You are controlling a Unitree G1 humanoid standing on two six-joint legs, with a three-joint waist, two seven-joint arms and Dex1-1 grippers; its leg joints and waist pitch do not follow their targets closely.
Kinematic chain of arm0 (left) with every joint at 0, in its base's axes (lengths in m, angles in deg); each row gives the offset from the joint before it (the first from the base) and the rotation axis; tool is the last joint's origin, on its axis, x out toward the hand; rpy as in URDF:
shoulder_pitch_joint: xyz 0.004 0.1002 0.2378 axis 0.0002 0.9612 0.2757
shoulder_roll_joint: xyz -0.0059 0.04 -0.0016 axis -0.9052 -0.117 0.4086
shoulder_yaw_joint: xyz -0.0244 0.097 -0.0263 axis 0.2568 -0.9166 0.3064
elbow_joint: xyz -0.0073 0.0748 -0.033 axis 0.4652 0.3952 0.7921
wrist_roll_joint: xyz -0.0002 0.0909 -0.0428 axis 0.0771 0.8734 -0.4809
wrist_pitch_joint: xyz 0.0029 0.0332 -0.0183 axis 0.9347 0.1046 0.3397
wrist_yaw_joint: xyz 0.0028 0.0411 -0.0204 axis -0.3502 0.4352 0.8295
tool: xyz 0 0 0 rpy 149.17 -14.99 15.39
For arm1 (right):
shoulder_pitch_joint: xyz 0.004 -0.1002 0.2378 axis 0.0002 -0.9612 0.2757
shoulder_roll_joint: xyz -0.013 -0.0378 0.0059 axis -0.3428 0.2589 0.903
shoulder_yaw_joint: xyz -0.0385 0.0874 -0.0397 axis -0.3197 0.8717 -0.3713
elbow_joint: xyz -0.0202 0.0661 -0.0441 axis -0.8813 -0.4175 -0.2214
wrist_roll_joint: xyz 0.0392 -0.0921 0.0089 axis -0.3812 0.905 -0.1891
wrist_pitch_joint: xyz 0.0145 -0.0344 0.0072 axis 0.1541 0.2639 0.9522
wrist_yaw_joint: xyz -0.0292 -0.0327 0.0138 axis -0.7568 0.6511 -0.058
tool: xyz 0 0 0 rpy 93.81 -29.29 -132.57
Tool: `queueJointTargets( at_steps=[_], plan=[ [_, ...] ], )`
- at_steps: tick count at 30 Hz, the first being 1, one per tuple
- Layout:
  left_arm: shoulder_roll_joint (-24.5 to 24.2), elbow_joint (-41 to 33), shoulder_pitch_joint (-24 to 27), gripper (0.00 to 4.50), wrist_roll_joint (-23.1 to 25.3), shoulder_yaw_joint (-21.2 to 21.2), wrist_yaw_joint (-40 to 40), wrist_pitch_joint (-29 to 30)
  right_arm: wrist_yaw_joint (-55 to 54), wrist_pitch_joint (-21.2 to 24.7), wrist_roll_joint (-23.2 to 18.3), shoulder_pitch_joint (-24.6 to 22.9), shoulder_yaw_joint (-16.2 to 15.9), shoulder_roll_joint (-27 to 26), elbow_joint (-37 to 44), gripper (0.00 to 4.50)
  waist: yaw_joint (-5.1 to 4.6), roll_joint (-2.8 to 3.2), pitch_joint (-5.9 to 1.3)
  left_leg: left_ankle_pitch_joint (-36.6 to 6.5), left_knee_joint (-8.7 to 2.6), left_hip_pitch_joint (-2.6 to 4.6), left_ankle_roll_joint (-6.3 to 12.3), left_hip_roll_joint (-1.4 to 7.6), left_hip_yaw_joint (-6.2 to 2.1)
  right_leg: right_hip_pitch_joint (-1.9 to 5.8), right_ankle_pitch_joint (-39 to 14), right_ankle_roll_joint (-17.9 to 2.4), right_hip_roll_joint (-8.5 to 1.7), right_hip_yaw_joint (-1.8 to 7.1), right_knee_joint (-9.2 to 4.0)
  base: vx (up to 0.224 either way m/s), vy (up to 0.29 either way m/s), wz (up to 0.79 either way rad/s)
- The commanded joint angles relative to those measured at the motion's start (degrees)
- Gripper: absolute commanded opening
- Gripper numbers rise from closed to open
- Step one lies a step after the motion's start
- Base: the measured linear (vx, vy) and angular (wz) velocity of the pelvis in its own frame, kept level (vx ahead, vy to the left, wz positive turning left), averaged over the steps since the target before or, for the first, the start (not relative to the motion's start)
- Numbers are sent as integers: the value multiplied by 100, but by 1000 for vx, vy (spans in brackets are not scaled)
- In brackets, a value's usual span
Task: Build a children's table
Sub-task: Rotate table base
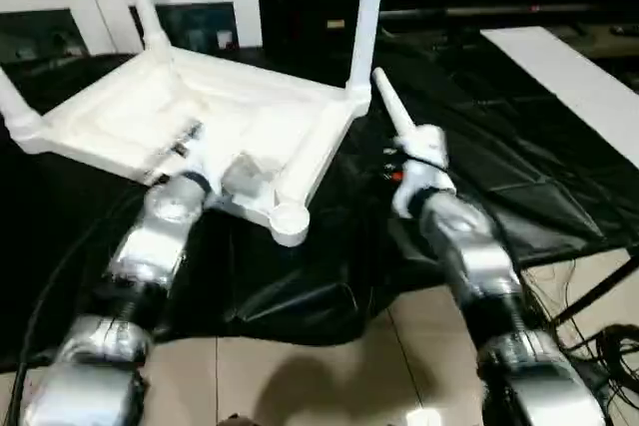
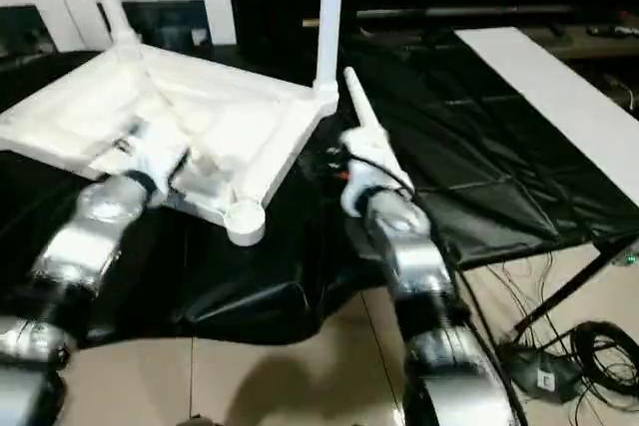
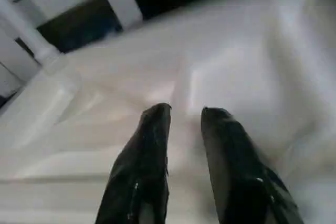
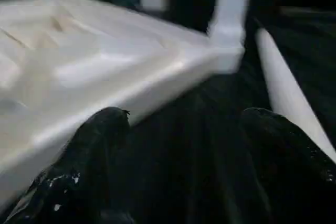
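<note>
I had the tabletop point(image 1: 210, 127) lying upside down on the black sheet point(image 1: 300, 276) so its corner sockets faced up; three legs stood in, the nearest socket point(image 1: 288, 218) empty. My left gripper point(image 3: 184, 116) hovered over it, narrowly parted, empty. My right gripper point(image 4: 184, 124) gaped beside the loose leg point(image 4: 286, 90), unheld.

Black sheet point(image 1: 300, 276) under upturned tabletop point(image 1: 250, 117)
</note>
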Motion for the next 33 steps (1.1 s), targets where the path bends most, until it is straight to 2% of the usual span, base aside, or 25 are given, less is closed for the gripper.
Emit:
queueJointTargets(
  at_steps=[1,4,9,11,12,13,15,16,17,18,19,20,21,22,23,24,25,26,27,28,29,30,31,32,33],
  plan=[
    [149,-476,173,124,-348,284,5,118,-138,88,221,-133,-33,37,482,385,14,91,-485,-582,-315,42,71,-39,50,364,509,-1388,-260,219,-285,0,0,0],
    [577,-1913,1520,124,-588,371,-616,-319,-12,353,-35,-970,16,33,1763,385,21,0,-420,-929,-378,16,121,28,43,401,-160,-1119,-306,229,-352,0,0,0],
    [931,-2573,2611,124,-747,283,-815,-642,-20,846,-579,-1520,83,-106,2718,385,-66,-19,-341,-1570,-437,52,111,25,70,265,-1593,-563,-249,252,-546,0,0,0],
    [1072,-2617,2729,124,-696,299,-827,-600,-35,894,-600,-1592,51,-129,2781,385,-79,-39,-298,-2240,-470,164,24,20,65,210,-2581,-282,-233,233,-634,0,0,0],
    [1189,-2620,2752,124,-673,322,-856,-517,-40,893,-594,-1619,29,-141,2765,385,-124,-27,-224,-3067,-464,343,-42,-31,35,142,-3830,65,-198,130,-810,0,0,0],
    [1276,-2611,2740,124,-637,327,-891,-443,-65,880,-532,-1631,11,-143,2734,385,-141,-17,-206,-3276,-455,425,-38,-44,28,127,-4090,141,-175,79,-880,0,0,0],
    [1342,-2622,2686,124,-592,270,-944,-353,-83,901,-469,-1645,-1,-147,2752,385,-235,-8,-127,-3867,-418,683,49,-79,4,116,-4471,285,-50,-201,-1105,0,0,0],
    [1350,-2640,2681,124,-582,238,-967,-324,-85,925,-458,-1658,-6,-145,2784,385,-302,28,-112,-4024,-472,679,125,-42,-33,302,-4220,360,-25,-368,-1150,5,35,-22],
    [1356,-2661,2680,124,-574,209,-989,-299,-86,950,-450,-1671,-10,-144,2818,385,-317,94,-103,-4221,-560,661,154,33,-73,397,-3940,326,-30,-410,-1070,5,35,-22],
    [1364,-2688,2680,124,-604,140,-1030,-281,-82,1013,-468,-1698,-26,-126,2893,385,-339,192,-112,-5116,-1088,284,194,387,-266,930,-2359,107,-126,-252,-15,3,17,-31],
    [1358,-2697,2660,124,-606,40,-1038,-267,-74,1068,-464,-1725,-63,-85,2947,385,-287,127,-112,-5225,-1043,580,280,400,-224,658,-1896,-82,-196,-36,-43,0,0,0],
    [1361,-2700,2652,124,-606,7,-1027,-264,-72,1086,-465,-1737,-80,-65,2966,385,-363,-46,-90,-4940,-794,728,275,183,-126,467,-2647,-173,-213,14,-485,0,0,0],
    [1366,-2703,2637,124,-596,-31,-1012,-248,-75,1110,-471,-1752,-97,-46,2985,385,-334,-80,-115,-4352,-518,731,205,-106,-13,400,-3766,-188,-302,21,-839,101,-28,-1],
    [1405,-2725,2628,124,-503,-33,-987,-218,-93,1144,-504,-1776,-114,-29,3013,385,-216,-225,-120,-2856,-199,171,452,-305,-14,761,-5310,310,-620,26,-1010,125,-17,1],
    [1427,-2736,2623,124,-475,-21,-982,-206,-97,1149,-508,-1778,-124,-21,3018,385,-126,-225,-219,-1681,-71,-229,770,-269,-146,1060,-5373,489,-952,64,-1020,125,-17,1],
    [1443,-2744,2620,124,-463,-10,-979,-198,-99,1151,-499,-1778,-140,-11,3022,385,-139,-130,-298,-1210,-75,-203,944,-246,-202,1066,-4725,281,-938,-56,-1020,116,-21,32],
    [1452,-2748,2618,124,-458,-7,-983,-192,-96,1150,-495,-1779,-149,-4,3024,385,-162,-102,-321,-1034,-88,-286,1047,-255,-232,1116,-4304,125,-862,-153,-982,99,-16,52],
    [1452,-2748,2618,124,-458,-7,-983,-192,-96,1150,-495,-1779,-149,-4,3024,385,-189,-2,-331,-791,-125,-351,1194,-262,-264,1172,-3612,-117,-735,-347,-973,99,-16,52],
    [1450,-2756,2616,124,-450,-6,-995,-183,-85,1151,-496,-1778,-163,2,3028,385,-170,91,-339,-760,-158,-289,1242,-260,-282,1189,-3297,-260,-675,-425,-982,137,6,56],
    [1431,-2762,2616,124,-463,-16,-1019,-171,-75,1153,-487,-1778,-182,15,3043,385,-235,127,-368,-595,-198,-261,1420,-282,-362,1245,-2517,-462,-465,-557,-914,167,35,66],
    [1399,-2768,2614,124,-459,-35,-1045,-163,-75,1174,-496,-1780,-200,31,3065,385,-257,233,-358,-506,-284,-2,1667,-309,-476,1193,-1909,-623,-220,-680,-821,167,35,66],
    [1392,-2770,2614,124,-466,-39,-1050,-160,-73,1167,-482,-1778,-222,50,3066,385,-399,268,-407,-226,-334,422,2355,-239,-835,958,-1399,-685,102,-723,-488,221,29,67],
    [1394,-2774,2613,124,-457,-37,-1053,-151,-74,1165,-476,-1776,-247,72,3068,385,-495,270,-454,124,-301,687,2940,-181,-1111,734,-1257,-632,223,-678,-247,242,8,72],
    [1394,-2774,2613,124,-457,-37,-1053,-151,-74,1165,-476,-1776,-247,72,3068,385,-557,261,-470,383,-262,1105,3810,119,-1581,209,-1518,-436,172,-400,222,242,8,72],
    [1407,-2784,2613,124,-445,-36,-1052,-145,-93,1140,-472,-1774,-257,85,3068,385,-609,220,-501,917,-279,1144,4181,229,-1786,74,-1594,-215,109,-256,400,197,-26,67]
  ],
)
